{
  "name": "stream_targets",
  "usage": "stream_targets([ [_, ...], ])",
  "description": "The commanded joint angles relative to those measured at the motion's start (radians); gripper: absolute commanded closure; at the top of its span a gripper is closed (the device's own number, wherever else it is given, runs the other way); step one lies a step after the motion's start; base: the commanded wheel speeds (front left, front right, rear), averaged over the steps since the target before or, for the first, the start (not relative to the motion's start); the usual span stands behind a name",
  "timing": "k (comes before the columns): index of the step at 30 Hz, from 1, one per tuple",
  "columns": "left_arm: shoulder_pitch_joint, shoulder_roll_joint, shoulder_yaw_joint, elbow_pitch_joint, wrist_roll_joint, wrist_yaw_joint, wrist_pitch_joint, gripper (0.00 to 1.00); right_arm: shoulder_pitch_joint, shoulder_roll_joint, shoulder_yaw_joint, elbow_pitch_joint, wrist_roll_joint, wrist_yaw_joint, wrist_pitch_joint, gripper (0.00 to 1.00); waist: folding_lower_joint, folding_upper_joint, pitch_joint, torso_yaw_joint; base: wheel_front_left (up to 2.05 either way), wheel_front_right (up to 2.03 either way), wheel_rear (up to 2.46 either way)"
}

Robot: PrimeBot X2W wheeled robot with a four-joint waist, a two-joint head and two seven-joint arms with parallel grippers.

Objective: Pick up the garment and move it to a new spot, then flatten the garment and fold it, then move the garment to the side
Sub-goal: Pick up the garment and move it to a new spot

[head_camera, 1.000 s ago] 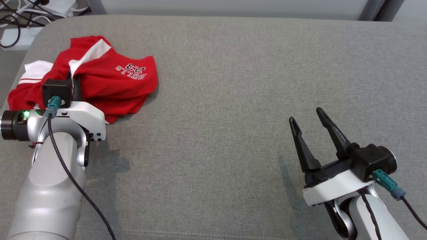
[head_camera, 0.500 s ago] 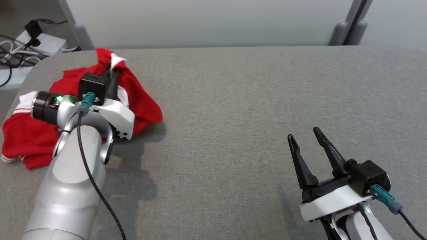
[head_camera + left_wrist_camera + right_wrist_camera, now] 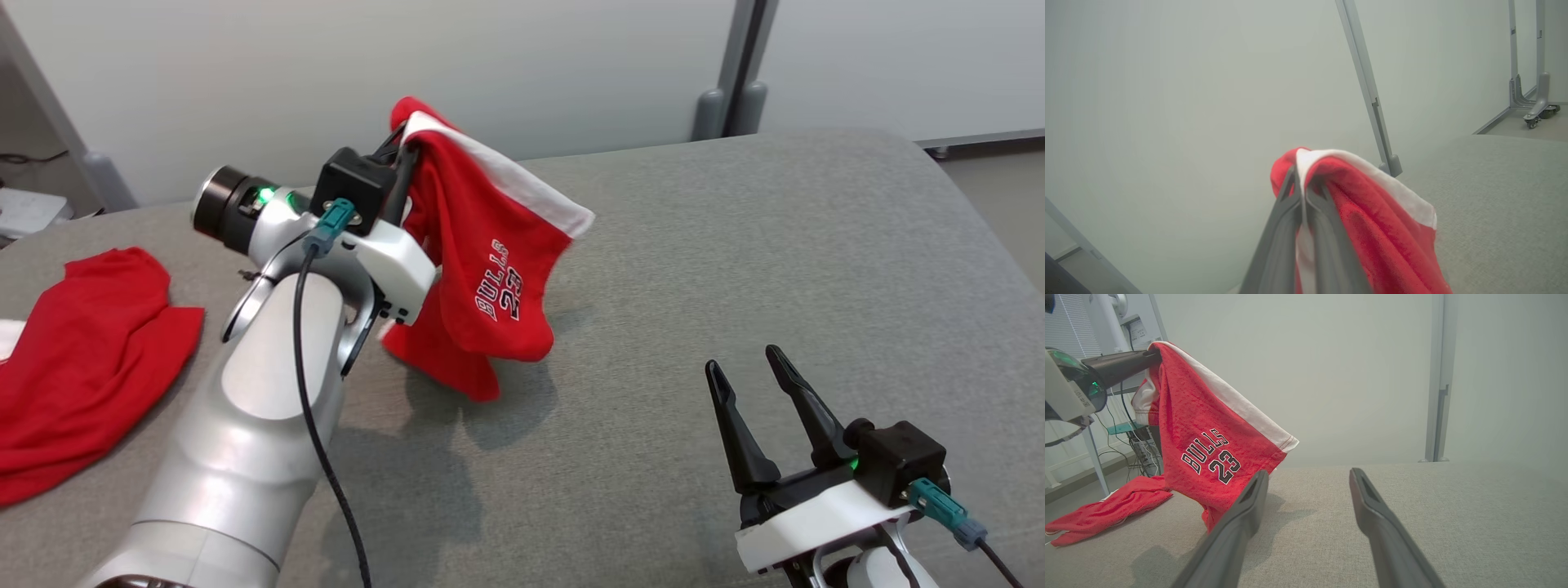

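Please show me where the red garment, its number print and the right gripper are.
red garment [image 3: 469,237], head view, on the hanging red cloth.
number print [image 3: 1211,457], right wrist view, on the middle of the lettering.
right gripper [image 3: 743,361], head view, midway between its two fingertips.

The red garment [image 3: 1180,416] carries "BULLS" above "23" (left of centre in the right wrist view); the head view shows the print turned sideways.

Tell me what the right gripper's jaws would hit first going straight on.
Way looks free: the right gripper aims over the grey cushion toward the wall. The hanging red garment sits off to its left; depth is uncertain.
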Motion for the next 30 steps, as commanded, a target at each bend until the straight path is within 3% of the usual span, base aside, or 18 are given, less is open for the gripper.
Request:
stream_targets([
  [1, -0.059, 0.025, 0.018, -0.03, -0.006, -0.003, -0.007, 1.0, -0.012, -0.004, 0.02, -0.026, 0.002, 0.004, -0.013, 0.0, 0.0, 0.0, -0.009, -0.019, 0.0, 0.0, 0.0],
  [8, -0.108, 0.017, -0.084, -0.062, -0.048, 0.0, 0.02, 1.0, -0.016, -0.004, 0.025, -0.025, 0.005, 0.004, -0.013, 0.0, 0.0, 0.0, -0.01, -0.069, 0.0, 0.0, 0.0],
  [14, -0.133, 0.017, -0.168, -0.08, -0.101, 0.033, 0.051, 1.0, -0.019, -0.002, 0.022, -0.023, 0.006, 0.004, -0.013, 0.0, 0.0, 0.0, -0.006, -0.093, 0.0, 0.0, 0.0],
  [23, -0.036, 0.017, -0.254, 0.01, -0.16, 0.043, 0.074, 1.0, -0.018, 0.005, 0.019, -0.024, 0.004, 0.004, -0.013, 0.0, 0.0, 0.0, 0.024, -0.101, 0.0, 0.0, 0.0],
  [30, 0.07, 0.017, -0.387, 0.058, -0.23, 0.02, 0.078, 1.0, -0.035, 0.011, 0.029, -0.018, 0.004, 0.004, -0.013, 0.0, 0.0, 0.0, 0.052, -0.101, 0.0, 0.0, 0.0],
])
